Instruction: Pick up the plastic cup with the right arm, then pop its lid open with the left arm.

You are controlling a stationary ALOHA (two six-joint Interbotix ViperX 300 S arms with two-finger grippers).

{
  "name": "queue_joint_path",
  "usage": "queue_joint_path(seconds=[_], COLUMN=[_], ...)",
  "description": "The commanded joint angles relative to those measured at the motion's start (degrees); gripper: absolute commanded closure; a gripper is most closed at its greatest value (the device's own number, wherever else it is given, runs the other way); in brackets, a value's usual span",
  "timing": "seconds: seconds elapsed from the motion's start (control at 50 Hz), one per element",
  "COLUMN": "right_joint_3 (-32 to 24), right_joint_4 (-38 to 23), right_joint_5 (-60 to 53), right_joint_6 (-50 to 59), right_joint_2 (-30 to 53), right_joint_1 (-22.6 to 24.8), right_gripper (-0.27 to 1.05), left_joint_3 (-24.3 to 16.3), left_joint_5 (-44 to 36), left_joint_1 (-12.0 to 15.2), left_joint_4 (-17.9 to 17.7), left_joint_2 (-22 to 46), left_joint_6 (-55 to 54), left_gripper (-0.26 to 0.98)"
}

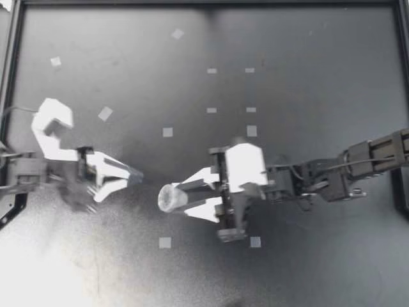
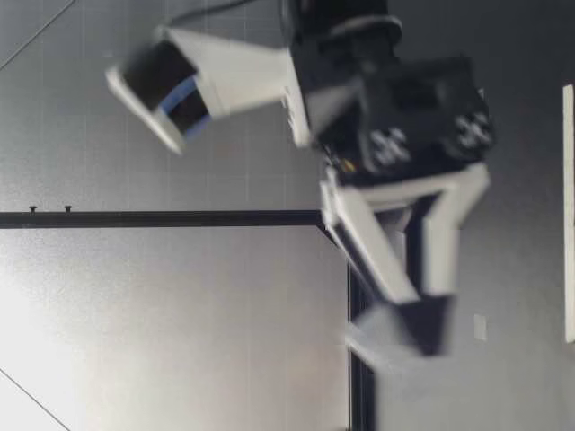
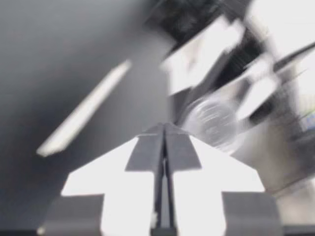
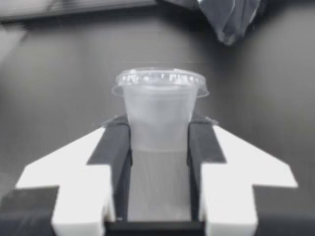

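Observation:
My right gripper (image 1: 184, 198) reaches in to the table's middle and is shut on a clear plastic cup (image 1: 169, 197) with a lid. The cup lies along the gripper, lid end pointing at my left arm. In the right wrist view both pads (image 4: 120, 147) press the cup (image 4: 160, 108) on its sides. My left gripper (image 1: 135, 177) is shut and empty, its tips a short gap from the lid. From the left wrist, the shut fingertips (image 3: 164, 130) point at the round lid (image 3: 212, 123) just ahead. The low view shows a gripper (image 2: 422, 328), blurred, with its fingers meeting at the tips.
Small pale tape squares (image 1: 167, 132) dot the black table, among them one near the front (image 1: 165, 242) and one under my right wrist (image 1: 255, 242). A black frame rail (image 1: 11, 64) runs along the table's left side.

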Motion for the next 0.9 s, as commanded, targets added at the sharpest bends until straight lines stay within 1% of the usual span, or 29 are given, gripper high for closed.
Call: queue_joint_path(seconds=[0.0,0.04,0.18,0.28,0.36,0.42,0.58,0.78,0.88], right_joint_3=[0.18,0.18,0.44,1.05,2.02,2.46,2.29,0.62,-0.88], right_joint_4=[0.18,0.18,0.00,-0.44,-0.70,-0.79,-1.05,-1.14,-1.14], right_joint_5=[-8.35,-11.95,-19.78,-23.12,-23.99,-24.17,-24.35,-24.35,-24.08], right_joint_6=[-0.18,-0.26,-2.46,-3.52,-3.52,-3.52,-3.78,-3.87,-4.22], right_joint_2=[-1.05,-0.62,0.70,0.88,0.53,0.35,0.26,0.79,1.41], right_joint_1=[-0.18,-0.26,-0.62,-0.62,-0.62,-0.53,-0.62,-0.53,-0.62], right_gripper=[0.53,0.54,0.54,0.54,0.54,0.54,0.54,0.54,0.54], left_joint_3=[-0.62,-1.85,-5.98,-7.03,-7.65,-7.65,-5.71,-6.24,-6.68], left_joint_5=[-9.32,-11.16,-11.07,-12.13,-14.24,-15.38,-17.31,-15.91,-15.73], left_joint_1=[-1.58,-2.20,-2.90,-2.90,-2.99,-2.99,-2.99,-2.99,-2.99], left_joint_4=[0.26,0.88,2.90,3.25,5.45,5.89,3.60,3.69,3.96], left_joint_2=[0.53,1.41,5.01,6.86,7.29,7.21,6.77,6.50,6.24], left_joint_6=[-6.24,-9.14,-12.74,-14.33,-14.59,-14.59,-14.77,-15.03,-15.21], left_gripper=[0.74,0.74,0.74,0.73,0.72,0.69,0.53,0.29,0.22])
